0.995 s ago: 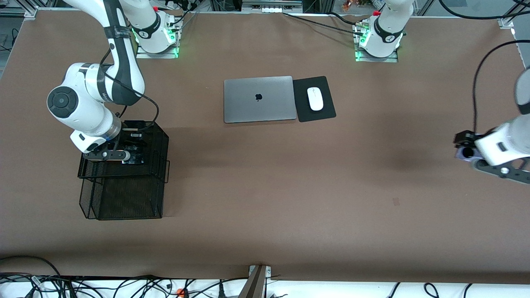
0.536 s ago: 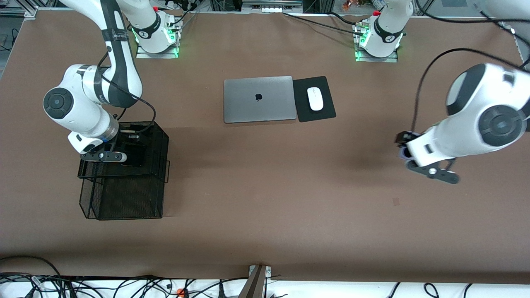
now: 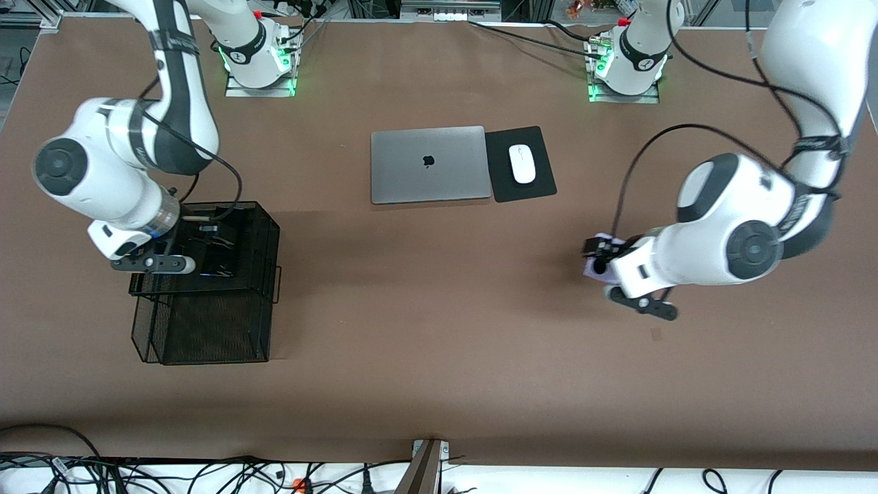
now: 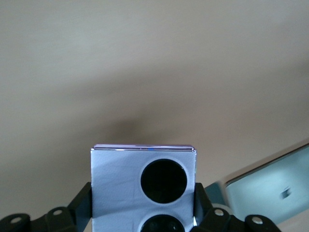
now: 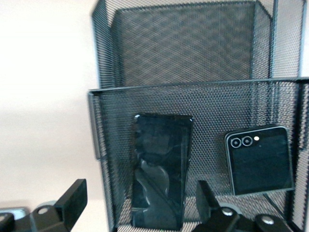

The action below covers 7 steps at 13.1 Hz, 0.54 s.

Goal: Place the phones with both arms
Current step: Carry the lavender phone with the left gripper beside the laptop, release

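Observation:
My left gripper [image 3: 595, 264] is shut on the square lavender-white phone [image 4: 118, 186], whose two black camera rings face the left wrist camera. It holds the phone above bare table between the mouse pad and the left arm's end. The phone shows as a lavender edge in the front view [image 3: 590, 272]. My right gripper [image 3: 209, 247] is open and empty over the black mesh basket [image 3: 271, 226]. In the right wrist view the long slim black slab [image 5: 161, 169] and the small black flip phone [image 5: 260, 159] lie side by side in the basket's upper tray [image 5: 193, 96], with my right gripper [image 5: 140, 205] just above the slab.
A closed silver laptop [image 3: 429, 165] lies mid-table toward the bases, with a white mouse [image 3: 523, 163] on a black pad [image 3: 538, 189] beside it. The basket stands at the right arm's end. Cables run along the table's near edge.
The left arm has swung in from its end of the table toward the middle, carrying the lavender phone. The right gripper has risen a little over the basket and opened wider.

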### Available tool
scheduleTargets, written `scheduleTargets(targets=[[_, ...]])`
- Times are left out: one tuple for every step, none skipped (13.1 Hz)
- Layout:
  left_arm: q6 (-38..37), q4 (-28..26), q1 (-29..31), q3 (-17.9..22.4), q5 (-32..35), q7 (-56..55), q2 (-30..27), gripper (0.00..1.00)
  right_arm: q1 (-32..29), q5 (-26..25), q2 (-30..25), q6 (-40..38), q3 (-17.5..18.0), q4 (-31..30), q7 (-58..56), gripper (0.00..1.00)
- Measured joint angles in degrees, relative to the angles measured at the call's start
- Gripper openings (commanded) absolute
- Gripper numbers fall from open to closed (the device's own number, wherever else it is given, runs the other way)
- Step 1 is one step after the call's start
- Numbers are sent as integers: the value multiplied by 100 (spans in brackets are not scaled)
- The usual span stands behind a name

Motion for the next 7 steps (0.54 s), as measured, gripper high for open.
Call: scheduleTargets(targets=[[287,-3,-313,-1,-5,-459,94,17,-1,0,-18,-285,-21,247,16,100],[591,-5,-707,13,-5,-940,181,16,-2,0,-27,-556,-36,481,84,100],[900,-12,-1146,79,-4,-1339,271,15,-2,-3,-30,-811,-47,697,169,100],[1224,-23,-1607,216,-4,-1655,373,15,-2,-21,-30,-1058,-57,917,261,100],[1633,-35,-2077,423,-4,-1969,496,15,-3,-44,-31,-1269,-65,1123,372,100],[2085,-44,-2545,688,-4,-2311,632,15,-3,-56,-32,-1432,-72,1301,464,100],[2531,-49,-3022,1004,-4,-2664,773,15,-3,-63,-32,-1528,-80,1430,534,100]])
